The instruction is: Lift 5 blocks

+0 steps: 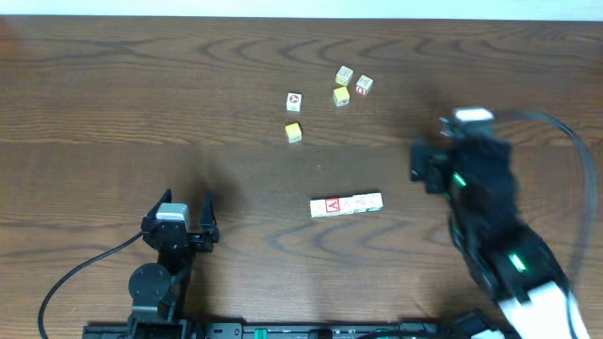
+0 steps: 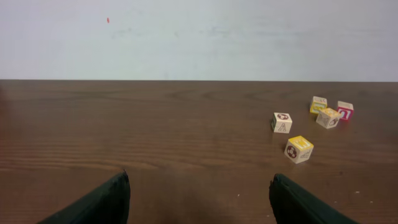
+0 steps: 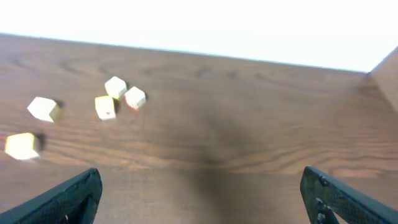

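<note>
No blocks (image 1: 346, 204) were lifted yet; all lay on the table (image 1: 113, 104), most toward twelve o'clock. The left gripper (image 2: 199, 183) and right gripper (image 3: 200, 180) gaped wide, empty.

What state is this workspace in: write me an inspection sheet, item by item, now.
Surface: brown wood-grain table.
Job's things: row of blocks touching end to end mid-table; three pale loose blocks farther back.
Clutter: two yellow cubes among the loose ones.
Grippers: left gripper open, empty; right gripper open, empty.
Cables: black cable behind left arm; grey cable arcing from right arm.
Surroundings: pale wall behind the table.
</note>
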### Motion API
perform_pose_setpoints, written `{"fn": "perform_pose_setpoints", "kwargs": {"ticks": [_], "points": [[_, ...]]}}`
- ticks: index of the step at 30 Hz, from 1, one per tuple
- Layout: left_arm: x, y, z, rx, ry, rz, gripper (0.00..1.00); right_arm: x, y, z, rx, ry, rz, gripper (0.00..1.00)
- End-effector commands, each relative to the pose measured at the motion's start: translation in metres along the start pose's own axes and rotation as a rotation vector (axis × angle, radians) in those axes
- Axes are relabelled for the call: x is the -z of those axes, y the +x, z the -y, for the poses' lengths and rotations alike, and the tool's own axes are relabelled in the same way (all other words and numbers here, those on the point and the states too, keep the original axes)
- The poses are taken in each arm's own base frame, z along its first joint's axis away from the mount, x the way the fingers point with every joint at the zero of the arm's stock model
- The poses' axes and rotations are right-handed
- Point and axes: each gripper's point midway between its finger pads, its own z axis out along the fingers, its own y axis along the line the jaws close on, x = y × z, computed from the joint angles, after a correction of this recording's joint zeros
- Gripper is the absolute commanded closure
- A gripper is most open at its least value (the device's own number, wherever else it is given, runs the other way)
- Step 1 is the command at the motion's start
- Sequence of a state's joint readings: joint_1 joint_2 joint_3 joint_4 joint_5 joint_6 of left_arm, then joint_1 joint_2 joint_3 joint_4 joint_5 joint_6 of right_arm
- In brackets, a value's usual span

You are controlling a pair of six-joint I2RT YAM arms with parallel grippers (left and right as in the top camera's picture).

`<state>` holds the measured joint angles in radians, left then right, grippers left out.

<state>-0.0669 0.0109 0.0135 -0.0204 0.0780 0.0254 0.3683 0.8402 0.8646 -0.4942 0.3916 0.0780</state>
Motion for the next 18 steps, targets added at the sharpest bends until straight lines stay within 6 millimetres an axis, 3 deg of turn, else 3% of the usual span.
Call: {"fn": "perform_pose_setpoints", "kwargs": {"ticks": [1, 4, 7, 11, 18], "points": [[0.000, 0.014, 0.001, 0.010, 0.007, -0.048, 0.28, 0.033, -0.013, 0.012, -0.045, -0.041, 0.105, 0.01], [0.000, 0.014, 0.001, 0.010, 0.007, -0.048, 0.28, 0.053, -0.011, 0.029, -0.108, -0.033, 0.243, 0.01], [0.000, 0.014, 0.001, 0.010, 0.007, -0.048, 0.28, 0.058, 0.004, 0.030, -0.140, -0.069, 0.348, 0.01], [0.000, 0.014, 0.001, 0.010, 0.007, -0.048, 0.28, 0.055, 0.037, 0.033, -0.237, -0.091, 0.434, 0.01], [0.000, 0.014, 0.001, 0.010, 0.007, -0.048, 0.28, 0.043, 0.067, 0.034, -0.254, -0.080, 0.485, 0.01]]}}
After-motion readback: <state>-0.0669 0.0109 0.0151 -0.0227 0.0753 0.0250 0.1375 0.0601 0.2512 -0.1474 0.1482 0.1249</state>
